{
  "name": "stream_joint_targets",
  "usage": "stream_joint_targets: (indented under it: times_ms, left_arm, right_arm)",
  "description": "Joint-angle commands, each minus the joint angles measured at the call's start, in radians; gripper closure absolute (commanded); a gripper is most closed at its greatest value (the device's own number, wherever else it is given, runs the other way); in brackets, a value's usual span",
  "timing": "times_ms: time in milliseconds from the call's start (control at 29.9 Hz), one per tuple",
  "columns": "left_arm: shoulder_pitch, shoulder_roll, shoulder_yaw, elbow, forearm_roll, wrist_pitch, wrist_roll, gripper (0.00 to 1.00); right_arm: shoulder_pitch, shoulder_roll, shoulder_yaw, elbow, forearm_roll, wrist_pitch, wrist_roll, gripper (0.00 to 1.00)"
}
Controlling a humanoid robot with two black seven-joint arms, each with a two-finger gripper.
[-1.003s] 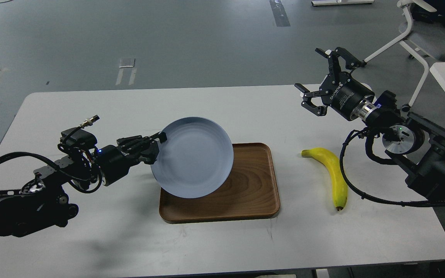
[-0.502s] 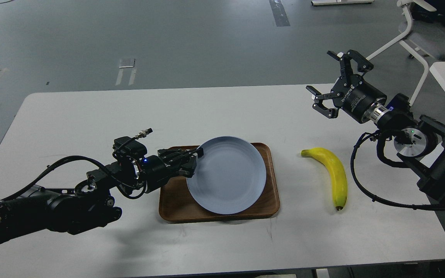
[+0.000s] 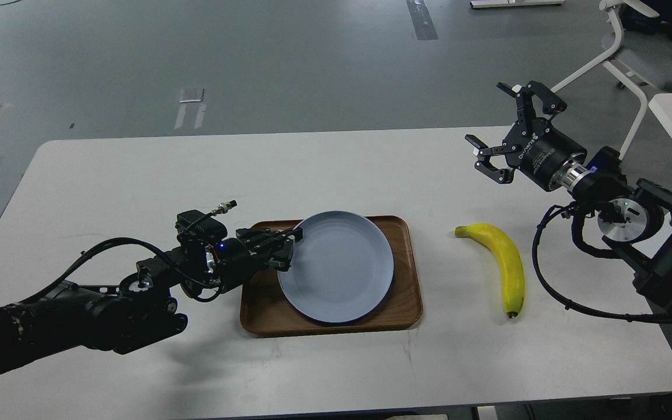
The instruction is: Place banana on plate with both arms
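The banana [image 3: 502, 265] lay flat on the table [image 3: 137, 169], below and nearer me than my right claw [image 3: 502, 137], well apart from it; that claw hung wide and empty, I judged ready to drop onto the fruit. Left of the banana, the plate [image 3: 342, 268] sat in the wooden tray [image 3: 409, 291], its left rim just being let go by my left claw [image 3: 286, 248]. Bare table lay between banana and tray, giving the right claw open room; the table's right edge was close behind.
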Motion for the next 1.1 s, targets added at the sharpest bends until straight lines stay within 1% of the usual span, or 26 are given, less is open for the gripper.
stream_joint_targets:
  times_ms: [0,33,134,201,334,368,435,535,602,635,669,736,769,802,869,903,936,970,1003,1036,1070]
  left_arm:
    - [-0.001,0.006,0.0,-0.003,-0.001,0.001,-0.013,0.35]
    - [-0.001,0.009,0.0,-0.008,-0.001,-0.001,-0.014,0.28]
    - [-0.005,0.016,-0.001,-0.018,-0.003,-0.001,-0.016,0.2]
    - [-0.008,0.023,-0.001,-0.032,-0.011,-0.001,-0.017,0.12]
    - [-0.01,0.026,-0.016,-0.032,-0.02,0.002,-0.026,0.06]
    - [-0.013,0.028,-0.024,-0.034,-0.03,0.005,-0.028,0.04]
    - [-0.016,0.028,-0.056,-0.032,-0.072,0.008,-0.028,0.03]
    - [-0.045,0.028,-0.148,-0.034,-0.184,0.01,-0.028,0.02]
    - [-0.066,0.025,-0.261,-0.034,-0.335,0.007,-0.028,0.02]
    - [-0.076,0.023,-0.289,-0.034,-0.378,0.002,-0.028,0.02]
    - [-0.099,0.022,-0.338,-0.034,-0.464,-0.002,-0.028,0.02]
    - [-0.114,0.02,-0.374,-0.034,-0.544,-0.004,-0.025,0.02]
    - [-0.122,0.017,-0.4,-0.034,-0.613,-0.004,-0.019,0.02]
    - [-0.125,0.017,-0.411,-0.034,-0.644,-0.004,-0.017,0.02]
    - [-0.152,0.017,-0.438,-0.034,-0.751,-0.013,-0.003,0.02]
    - [-0.159,0.019,-0.441,-0.034,-0.773,-0.021,0.006,0.02]
    - [-0.162,0.023,-0.443,-0.034,-0.793,-0.033,0.018,0.02]
    - [-0.163,0.028,-0.45,-0.032,-0.834,-0.061,0.052,0.02]
    - [-0.163,0.029,-0.46,-0.032,-0.86,-0.074,0.073,0.02]
    - [-0.163,0.035,-0.49,-0.032,-0.911,-0.099,0.119,0.02]
    - [-0.163,0.037,-0.507,-0.032,-0.935,-0.108,0.142,0.02]
  right_arm:
    - [0.0,0.0,0.0,0.001,0.0,-0.001,0.0,0.0]
    - [0.0,0.0,0.0,0.001,-0.001,-0.001,0.0,0.0]
    - [-0.002,-0.001,-0.002,0.001,0.0,-0.001,0.0,0.0]
    - [-0.002,-0.001,-0.002,0.004,-0.001,-0.001,0.0,0.0]
    - [-0.003,-0.026,-0.005,0.018,-0.001,0.0,0.0,0.0]
    - [-0.003,-0.04,-0.011,0.03,-0.001,0.002,-0.002,0.0]
    - [-0.002,-0.064,-0.018,0.04,-0.006,0.002,-0.002,0.0]
    - [0.014,-0.103,-0.023,0.053,-0.093,0.002,-0.002,0.0]
    - [0.037,-0.155,-0.023,0.082,-0.307,0.002,-0.002,0.0]
    - [0.044,-0.17,-0.025,0.099,-0.387,0.0,-0.002,0.0]
    - [0.06,-0.199,-0.031,0.144,-0.567,-0.003,0.0,0.0]
    - [0.07,-0.236,-0.031,0.19,-0.743,-0.005,0.003,0.0]
    - [0.077,-0.273,-0.035,0.23,-0.903,-0.006,0.006,0.02]
    - [0.078,-0.287,-0.037,0.245,-0.976,-0.006,0.006,0.03]
    - [0.069,-0.317,-0.048,0.308,-1.23,-0.006,0.014,0.04]
    - [0.069,-0.321,-0.06,0.322,-1.283,-0.006,0.018,0.05]
    - [0.069,-0.327,-0.074,0.334,-1.337,-0.008,0.021,0.07]
    - [0.07,-0.34,-0.112,0.359,-1.424,-0.018,0.026,0.07]
    - [0.07,-0.348,-0.132,0.371,-1.463,-0.029,0.026,0.07]
    - [0.07,-0.363,-0.173,0.394,-1.524,-0.061,0.028,0.07]
    - [0.07,-0.368,-0.193,0.402,-1.553,-0.078,0.028,0.07]
